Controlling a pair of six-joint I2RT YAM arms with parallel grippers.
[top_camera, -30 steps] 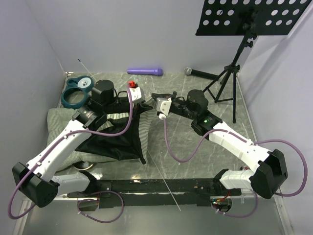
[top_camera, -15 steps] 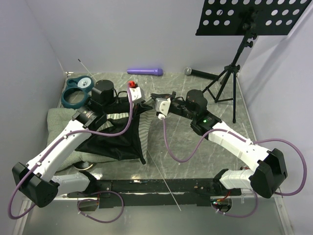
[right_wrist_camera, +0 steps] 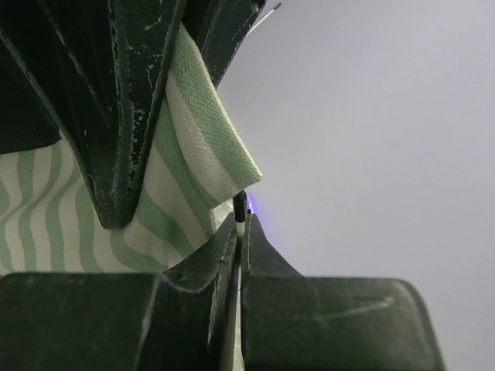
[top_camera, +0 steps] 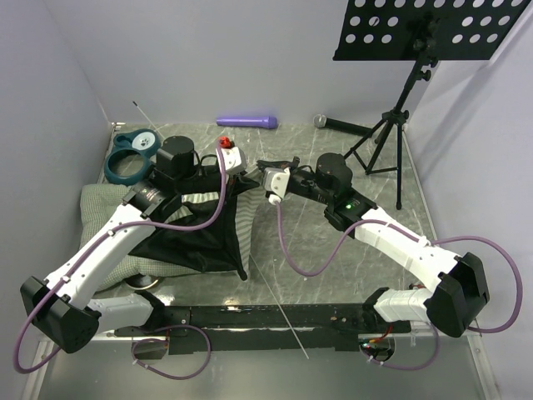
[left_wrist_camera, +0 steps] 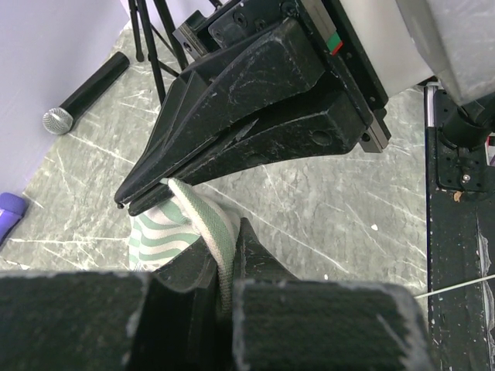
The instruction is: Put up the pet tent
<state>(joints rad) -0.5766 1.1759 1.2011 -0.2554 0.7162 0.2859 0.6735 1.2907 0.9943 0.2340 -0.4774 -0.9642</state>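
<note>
The pet tent (top_camera: 204, 229) lies collapsed on the table's left half, black lining up, with green-and-white stripes showing. My left gripper (top_camera: 244, 175) is shut on the tent's striped far right corner; the left wrist view shows the fabric edge (left_wrist_camera: 203, 220) pinched between my fingers (left_wrist_camera: 259, 259). My right gripper (top_camera: 258, 177) meets it there, shut on a thin white pole with a black tip (right_wrist_camera: 240, 205) next to the striped fabric (right_wrist_camera: 193, 147). The pole (top_camera: 283, 312) runs down toward the front rail.
A green-checked cushion (top_camera: 98, 200) lies under the tent at left. A teal ring-shaped object (top_camera: 127, 167), a purple cylinder (top_camera: 247, 122), a microphone (top_camera: 340, 125) and a music stand's tripod (top_camera: 391, 142) are along the back. A black rail (top_camera: 266, 317) spans the front.
</note>
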